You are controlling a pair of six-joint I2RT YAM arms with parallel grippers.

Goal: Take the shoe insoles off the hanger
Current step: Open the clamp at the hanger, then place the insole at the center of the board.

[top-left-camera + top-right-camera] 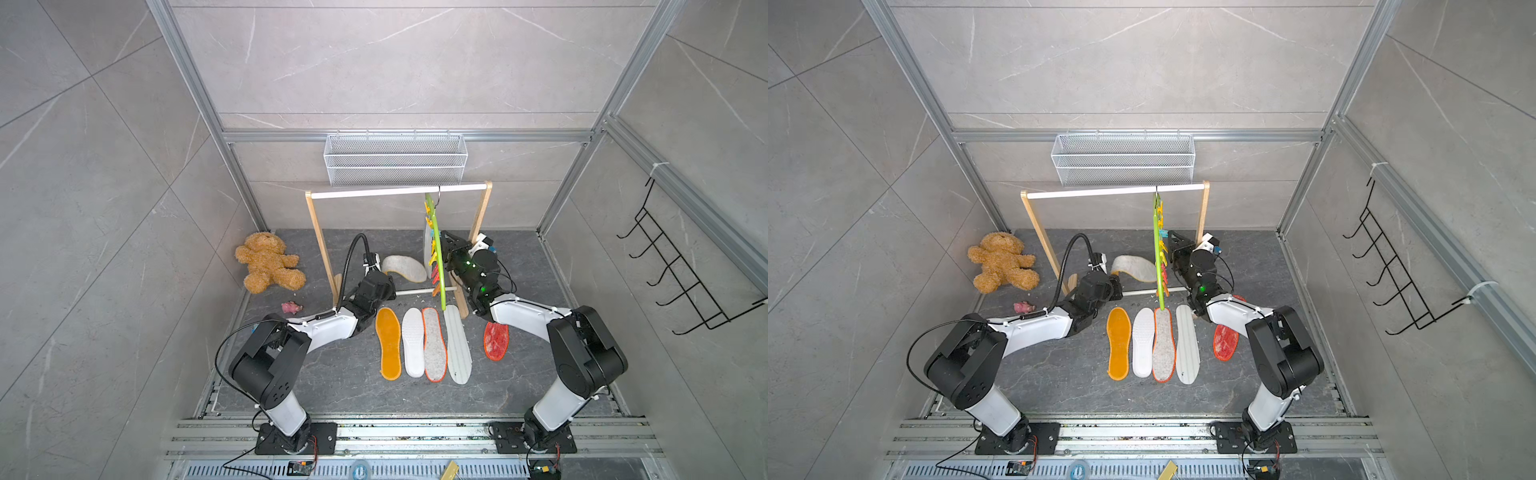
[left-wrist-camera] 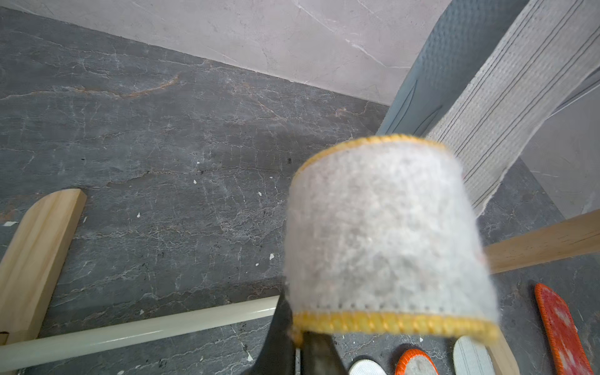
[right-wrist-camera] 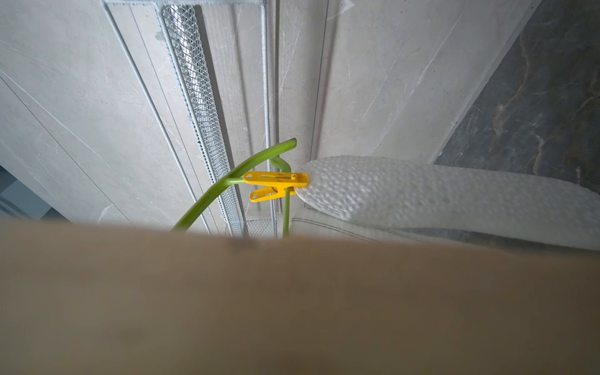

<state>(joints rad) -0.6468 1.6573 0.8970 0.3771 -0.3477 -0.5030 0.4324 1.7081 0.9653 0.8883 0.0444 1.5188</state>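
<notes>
Your left gripper is clamped on the felt insole, beside the hanger near the floor's back edge, apparently unclipped. Right gripper, at the clips: grip unclear. Next, lay it down.

Robot lab cell, aluminium frame, marble-look wall panels, slotted mounting rails

The dark grey veined floor looks like matt stone. The pale wooden rack is smooth, its white rail glossy. The curved lime-green plastic hanger and yellow plastic clip shine slightly. The beige-grey felt insole is fuzzy, edged in yellow stitching; the white dimpled insole looks like pitted foam. The far white basket is metal mesh.
</notes>
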